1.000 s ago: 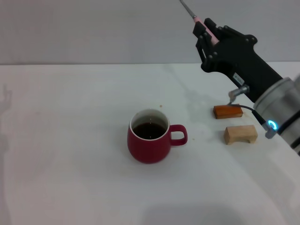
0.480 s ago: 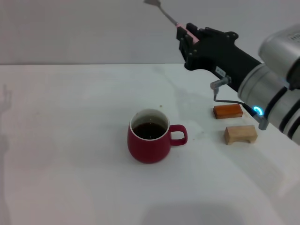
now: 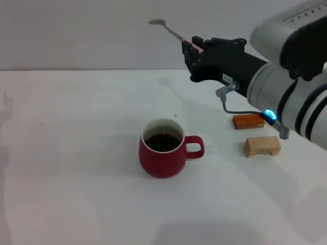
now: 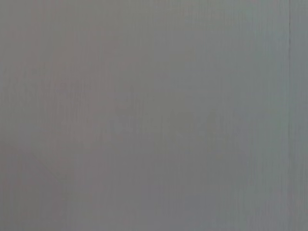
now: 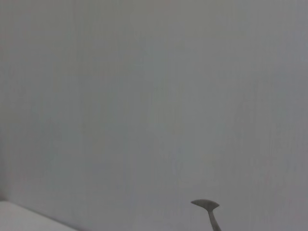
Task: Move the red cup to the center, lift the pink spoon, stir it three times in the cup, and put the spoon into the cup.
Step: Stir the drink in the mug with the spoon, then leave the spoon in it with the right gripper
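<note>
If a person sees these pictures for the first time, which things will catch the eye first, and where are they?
The eye goes first to the red cup with dark liquid, standing alone near the middle of the white table, its handle toward the robot's right. Next comes the right gripper, raised above and behind the cup, shut on the pink spoon, whose metal bowl points out to the left in the air. Two wooden blocks lie on the right.

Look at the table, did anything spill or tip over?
Nothing stands out. The red cup sits upright with dark liquid inside, none on the table. The right gripper holds the pink spoon high in the air, beyond the cup. Two wooden blocks lie flat nearby.
</note>
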`<action>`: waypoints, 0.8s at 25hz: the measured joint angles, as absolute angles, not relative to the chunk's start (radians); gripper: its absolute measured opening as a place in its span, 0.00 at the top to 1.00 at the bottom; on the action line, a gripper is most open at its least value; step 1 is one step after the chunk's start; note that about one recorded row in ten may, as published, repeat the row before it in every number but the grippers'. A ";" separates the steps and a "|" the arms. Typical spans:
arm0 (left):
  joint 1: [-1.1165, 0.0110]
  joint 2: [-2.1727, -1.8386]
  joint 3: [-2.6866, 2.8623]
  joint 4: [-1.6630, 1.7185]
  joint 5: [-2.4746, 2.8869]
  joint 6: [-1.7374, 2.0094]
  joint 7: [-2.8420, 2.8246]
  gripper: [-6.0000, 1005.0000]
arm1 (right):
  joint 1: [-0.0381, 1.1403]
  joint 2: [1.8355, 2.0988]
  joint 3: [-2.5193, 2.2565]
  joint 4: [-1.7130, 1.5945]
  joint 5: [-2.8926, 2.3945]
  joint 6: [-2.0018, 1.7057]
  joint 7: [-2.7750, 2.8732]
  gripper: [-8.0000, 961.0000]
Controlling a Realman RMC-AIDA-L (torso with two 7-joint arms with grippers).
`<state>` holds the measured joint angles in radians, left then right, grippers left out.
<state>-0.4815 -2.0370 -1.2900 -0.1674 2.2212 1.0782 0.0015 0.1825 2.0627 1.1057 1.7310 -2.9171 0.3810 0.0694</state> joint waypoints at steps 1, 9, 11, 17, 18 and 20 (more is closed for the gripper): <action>-0.482 -2.037 -1.290 -0.167 2.221 1.078 0.002 0.26 | 0.181 2.068 1.108 1.752 -2.917 0.415 0.056 0.84; -0.483 -2.035 -1.292 -0.167 2.221 1.078 0.002 0.26 | 0.227 2.069 1.118 1.883 -2.917 0.654 0.035 0.84; -0.484 -2.035 -1.294 -0.167 2.221 1.078 0.002 0.26 | 0.253 2.070 1.124 1.908 -2.918 0.726 0.026 0.84; -0.486 -2.035 -1.295 -0.167 2.221 1.078 0.002 0.26 | 0.347 2.069 1.165 1.947 -2.917 0.951 0.014 0.84; -0.486 -2.035 -1.295 -0.167 2.221 1.078 0.002 0.26 | 0.347 2.069 1.165 1.947 -2.917 0.951 0.014 0.84; -0.486 -2.035 -1.296 -0.167 2.221 1.078 0.003 0.26 | 0.374 2.070 1.186 1.948 -2.914 1.012 0.000 0.83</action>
<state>-0.4863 -2.0348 -1.2962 -0.1672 2.2212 1.0783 0.0025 0.3739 2.0703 1.1860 1.9481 -2.9140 1.0118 -0.0001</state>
